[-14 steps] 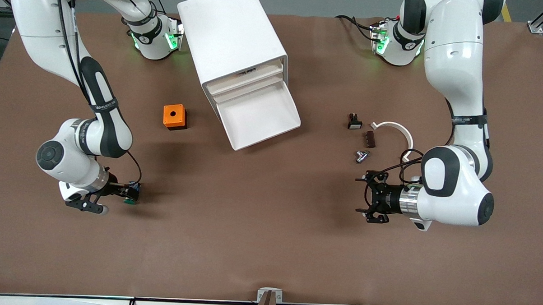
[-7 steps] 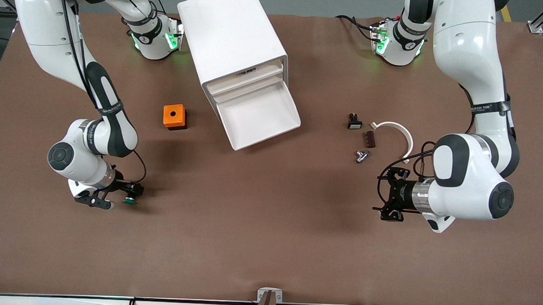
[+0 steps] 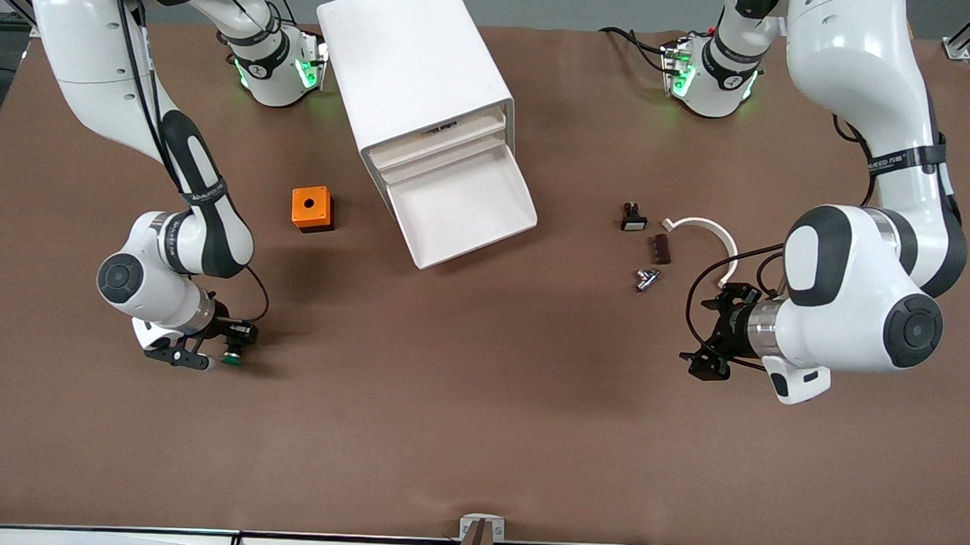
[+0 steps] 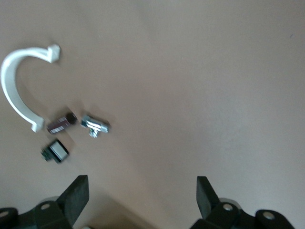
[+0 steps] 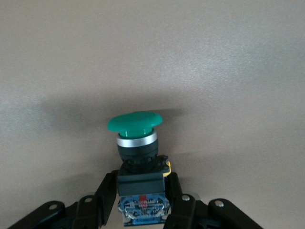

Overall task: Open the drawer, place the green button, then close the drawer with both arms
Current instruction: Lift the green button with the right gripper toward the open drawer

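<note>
My right gripper (image 3: pixel 226 346) is down at the table (image 3: pixel 479 434) toward the right arm's end, nearer the front camera than the orange box (image 3: pixel 312 208), and it is clamped on the button (image 5: pixel 137 157): in the right wrist view both fingers (image 5: pixel 106 193) press against the black-and-blue body, with the round green cap pointing away from the wrist. In the front view the green cap (image 3: pixel 229 359) shows just past the fingertips, low against the brown surface; I cannot tell whether it touches.

My left gripper (image 3: pixel 710 335) is rising over bare table toward the left arm's end, jaws spread wide with nothing between them. Near it lie a curved white clip (image 3: pixel 708 236), a small dark block (image 3: pixel 662 249), a little metal fitting (image 3: pixel 646 278) and a black piece with a white face (image 3: pixel 633 218).

The white cabinet (image 3: pixel 415 68) stands between the two arm bases, and its drawer (image 3: pixel 461 209) is pulled out, its tray showing white inside
</note>
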You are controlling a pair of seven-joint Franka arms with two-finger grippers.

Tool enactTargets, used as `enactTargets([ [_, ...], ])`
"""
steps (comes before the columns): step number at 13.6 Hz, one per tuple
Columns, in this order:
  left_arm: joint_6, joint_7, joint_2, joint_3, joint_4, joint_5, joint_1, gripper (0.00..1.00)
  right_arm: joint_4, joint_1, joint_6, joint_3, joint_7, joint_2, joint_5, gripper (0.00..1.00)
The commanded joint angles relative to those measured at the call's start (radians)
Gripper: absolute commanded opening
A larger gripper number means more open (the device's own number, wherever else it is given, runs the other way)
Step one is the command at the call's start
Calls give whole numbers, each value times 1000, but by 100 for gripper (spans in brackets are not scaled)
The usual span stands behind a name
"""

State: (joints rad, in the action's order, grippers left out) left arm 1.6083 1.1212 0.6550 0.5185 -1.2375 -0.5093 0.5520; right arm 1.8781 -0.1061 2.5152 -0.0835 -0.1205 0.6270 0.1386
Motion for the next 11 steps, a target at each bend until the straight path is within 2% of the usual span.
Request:
enactTargets([
  [1, -11, -81, -41, 0, -17, 93, 6, 99, 9, -9, -1, -2, -11, -26, 7, 8],
  [2, -11, -108, -43, 0, -17, 103, 6, 99, 10, -16, -4, -2, -11, -35, 9, 1],
  [5, -11, -265, -64, 1, -19, 147, 5, 99, -5, -38, -149, -1, -123, -128, 12, 0],
  [9, -8, -464, -80, 3, -19, 239, 3, 100, -8, -154, -330, 2, -437, -291, 16, 0],
  [11, -7, -590, -98, 1, -22, 290, 5, 100, -7, -251, -390, 2, -624, -351, 16, 0],
])
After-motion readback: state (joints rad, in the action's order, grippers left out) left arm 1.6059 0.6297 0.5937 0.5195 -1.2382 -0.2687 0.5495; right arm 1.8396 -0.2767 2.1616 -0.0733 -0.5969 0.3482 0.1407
